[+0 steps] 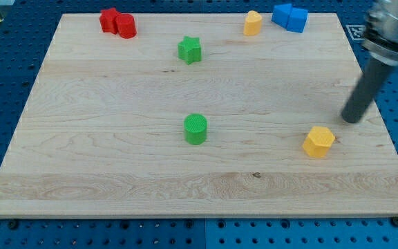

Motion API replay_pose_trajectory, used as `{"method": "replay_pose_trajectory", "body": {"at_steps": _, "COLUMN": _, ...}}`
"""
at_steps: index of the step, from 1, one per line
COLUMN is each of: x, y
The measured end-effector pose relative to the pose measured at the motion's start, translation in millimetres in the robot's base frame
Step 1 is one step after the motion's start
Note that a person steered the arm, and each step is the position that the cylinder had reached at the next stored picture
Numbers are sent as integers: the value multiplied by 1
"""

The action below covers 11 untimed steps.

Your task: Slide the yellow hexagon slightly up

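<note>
A: Where does the yellow hexagon (318, 142) sit, and how much room has it?

B: Lower right of the frame, on the wooden board (116, 166). It is nearer the board's right edge than any other edge, yet well clear of it, and well clear of the bottom edge too. Toward the frame's top the wood runs bare for a long stretch; the closest thing that way is the blue block (290, 16), far off by the top edge.

A: And the rod?

B: It comes in from the upper right corner of the frame, leaning down and to the left. My tip (352, 120) rests on the board up and to the right of the yellow hexagon, near it but apart, with bare wood between them. The rod carries no jaws, so there is nothing to be apart, together or clamped; it touches no block.

A: Count the blocks for me.

B: Two yellow: the hexagon, and a second yellow block (253, 23) at the top edge, right of centre, its shape not clear. Two green: a green star (190, 50) in the upper middle and a green cylinder (195, 129) just below the frame's centre. The red block (118, 22) at upper left and the blue at upper right each look like two pieces touching, though I cannot tell whether each is a single piece or a pair.

A: What surrounds the board?

B: A blue perforated table (5, 83) on all sides.
</note>
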<state>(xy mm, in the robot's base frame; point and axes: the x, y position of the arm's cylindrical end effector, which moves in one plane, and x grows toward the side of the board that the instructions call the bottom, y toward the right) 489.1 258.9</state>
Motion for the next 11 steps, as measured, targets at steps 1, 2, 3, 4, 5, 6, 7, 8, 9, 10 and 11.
{"method": "replay_pose_trajectory", "body": {"at_steps": 1, "x": 66, "y": 15}}
{"method": "replay_pose_trajectory", "body": {"at_steps": 2, "x": 96, "y": -7}}
{"method": "replay_pose_trajectory", "body": {"at_steps": 3, "x": 88, "y": -59}}
{"method": "replay_pose_trajectory", "body": {"at_steps": 4, "x": 86, "y": -66}}
{"method": "replay_pose_trajectory", "body": {"at_steps": 5, "x": 78, "y": -67}}
{"method": "replay_pose_trajectory", "body": {"at_steps": 6, "x": 65, "y": -74}}
{"method": "replay_pose_trajectory", "body": {"at_steps": 7, "x": 65, "y": -76}}
{"method": "replay_pose_trajectory", "body": {"at_steps": 8, "x": 65, "y": -76}}
{"method": "replay_pose_trajectory", "body": {"at_steps": 9, "x": 61, "y": -77}}
{"method": "replay_pose_trajectory", "body": {"at_steps": 10, "x": 60, "y": -79}}
{"method": "replay_pose_trajectory", "body": {"at_steps": 11, "x": 59, "y": -80}}
